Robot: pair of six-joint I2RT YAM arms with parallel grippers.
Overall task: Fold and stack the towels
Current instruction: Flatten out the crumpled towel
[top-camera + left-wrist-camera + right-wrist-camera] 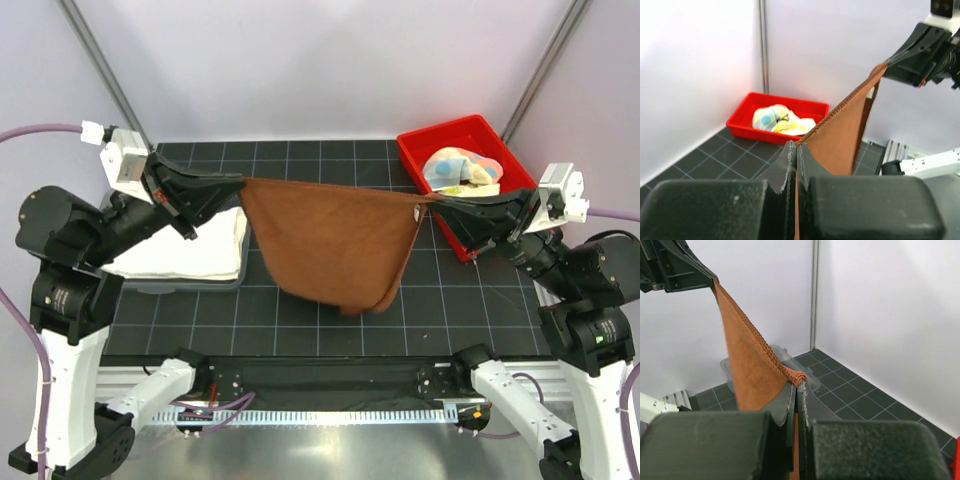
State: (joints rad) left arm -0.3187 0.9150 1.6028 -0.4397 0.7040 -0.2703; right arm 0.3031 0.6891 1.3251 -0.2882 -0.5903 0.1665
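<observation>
Left gripper and right gripper each pinch a top corner of the brown towel, stretched above the tabletop; uneven lowering could bunch it, skewing the fold.

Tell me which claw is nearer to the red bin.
Right. The right claw is at the red bin's left edge; the left claw is far across, by the white towel. Both grip the brown towel.

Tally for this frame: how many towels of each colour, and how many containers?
brown towel: 1
cream-white towel: 1
pastel towel: 1
yellow towel: 1
red bin: 1
grey tray: 1
Total: 6
</observation>
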